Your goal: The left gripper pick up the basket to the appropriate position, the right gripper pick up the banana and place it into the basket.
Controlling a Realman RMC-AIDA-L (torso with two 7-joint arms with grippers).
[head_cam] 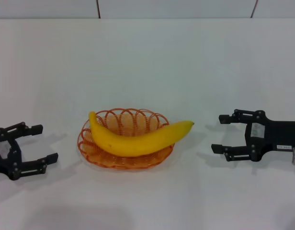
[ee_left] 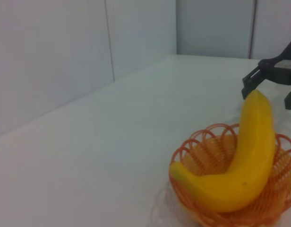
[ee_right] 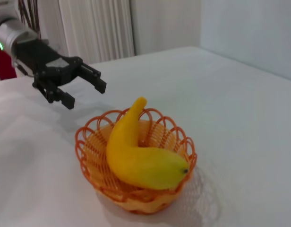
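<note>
We note the right gripper (head_cam: 223,133), a black two-fingered claw with a small white label and silver cuff, low over the white table (head_cam: 147,62) on the right side. Its fingers are spread wide and hold nothing, tips facing the basket with a clear gap between.

The left gripper (head_cam: 42,143), a black two-fingered claw on a white-and-grey arm with a green ring light, sits low on the opposite side. It too is spread and empty, tips pointing inward and just short of the basket rim (the right wrist view shows it beyond the basket, not touching).

Between them stands the shallow oval orange wire basket with a looped scalloped rim (head_cam: 123,115), flat on the table. The large curved bright-yellow banana (head_cam: 133,139) lies across it, belly down in the bowl. One pointed end rests against the rim on the left; the other sticks out over the rim toward the right gripper. The fruit is about as long as the basket is wide, which explains the overhang.

Judgement: the placement looks complete. Both claws empty and apart from the load suggests release is done. The banana seems cradled by the rim, so rolling appears unlikely.
</note>
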